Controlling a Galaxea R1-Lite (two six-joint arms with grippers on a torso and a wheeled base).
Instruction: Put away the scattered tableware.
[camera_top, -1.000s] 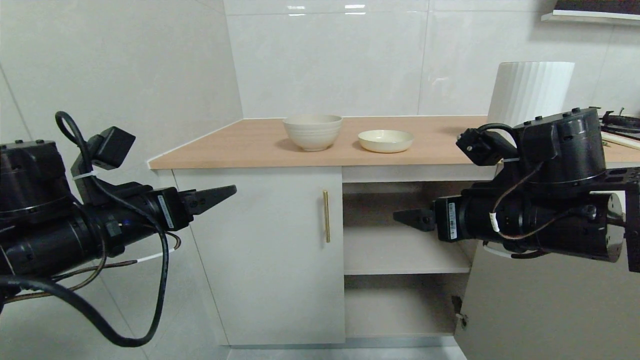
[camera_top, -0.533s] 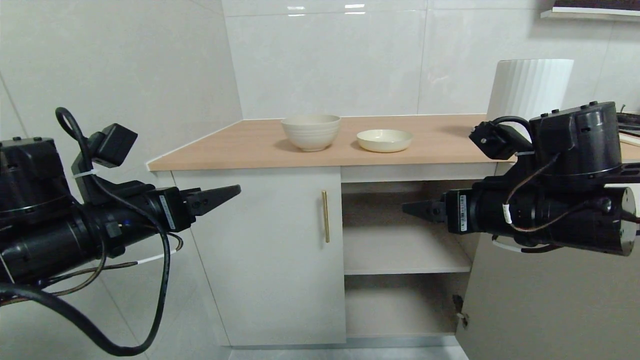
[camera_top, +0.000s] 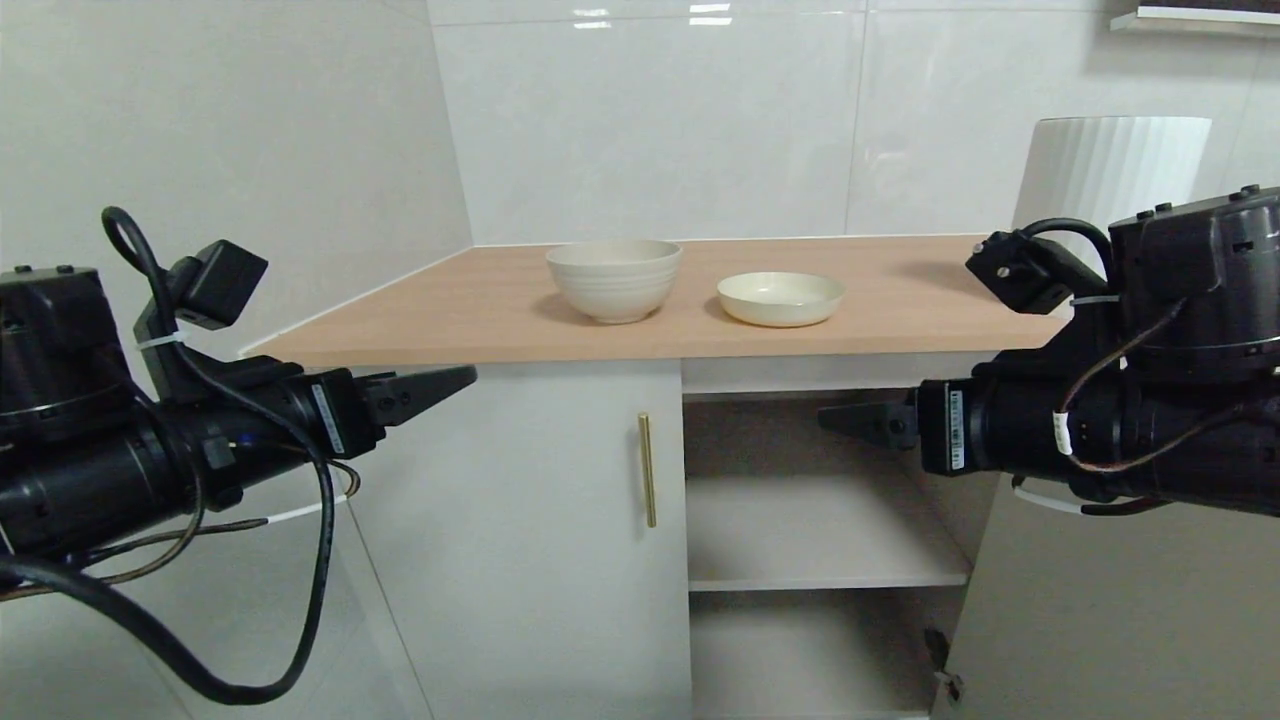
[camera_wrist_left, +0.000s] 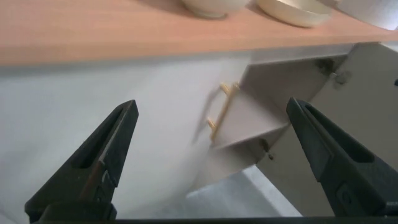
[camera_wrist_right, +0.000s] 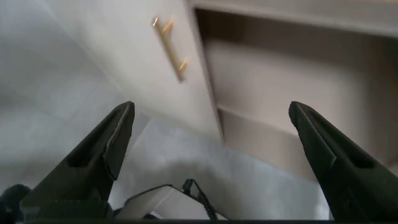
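**Q:** What is furthest left?

**A:** The left fingers (camera_top: 430, 386), spread wide and holding nothing. They hang level, just below the front edge of the wooden surface (camera_top: 450, 325), in front of a closed cabinet door (camera_top: 520, 540). Being open and empty, they seem poised for a first pick.

**Q:** Where is the tableware?

**A:** Above and beyond those fingers, off to their right. A ribbed cream bowl (camera_top: 614, 280) stands upright on the surface. A shallow cream dish (camera_top: 781, 298) lies just beside it, not touching. Both sit higher than either pair of fingers, and neither has been put away yet.

**Q:** Where might they go?

**A:** Probably the cabinet. Past the brass handle (camera_top: 646, 470), the right half is open and its door (camera_top: 1100, 620) is swung outward. That bares a shelf (camera_top: 810, 540) just below and ahead of the right fingers (camera_top: 865, 420), which are also wide apart and empty. A white ribbed container (camera_top: 1110, 170) stands above them.
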